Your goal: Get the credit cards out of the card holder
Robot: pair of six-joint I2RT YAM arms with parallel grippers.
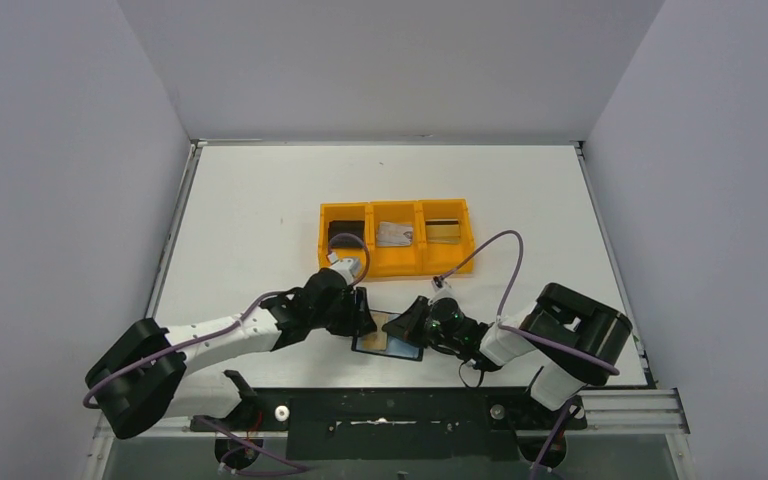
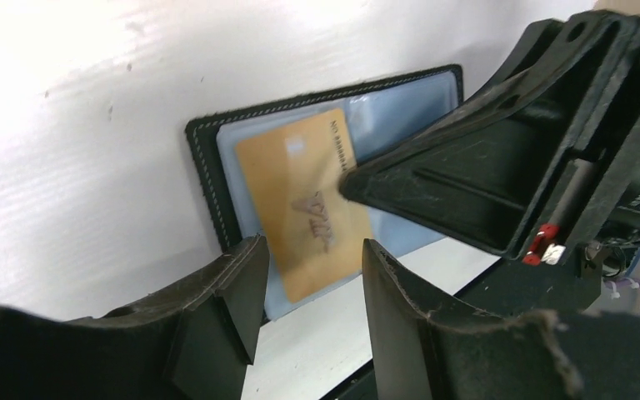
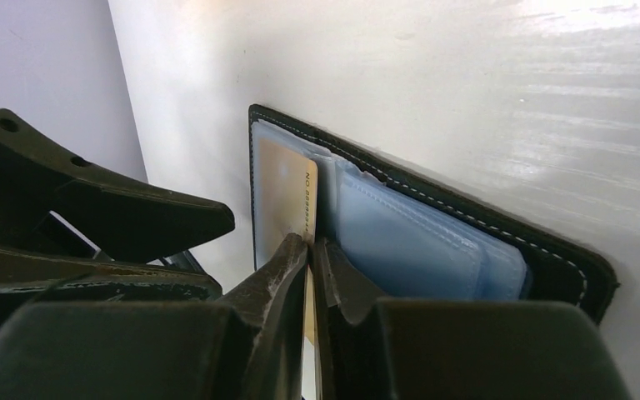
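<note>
Pulling now could drag the whole card holder (image 2: 204, 179) along with the gold card (image 2: 304, 200) — nothing pins the holder to the table (image 1: 260, 200), because your left gripper (image 2: 312, 258) stands with its fingers apart at the holder's edge, gripping nothing. So thin an edge pinch may also slip, or bend the card if you lift steeply against the blue-grey pocket.

Your right gripper (image 3: 310, 246) is clamped on that card's edge, tips pressed together with the card running down between them. How much of the card sits inside the pocket you cannot tell from these views. The holder lies open and flat between the two grippers, near the orange tray (image 1: 397, 268) — where a silvery card (image 1: 393, 234) and a second gold card (image 1: 444, 231) rest in the middle and right compartments.
</note>
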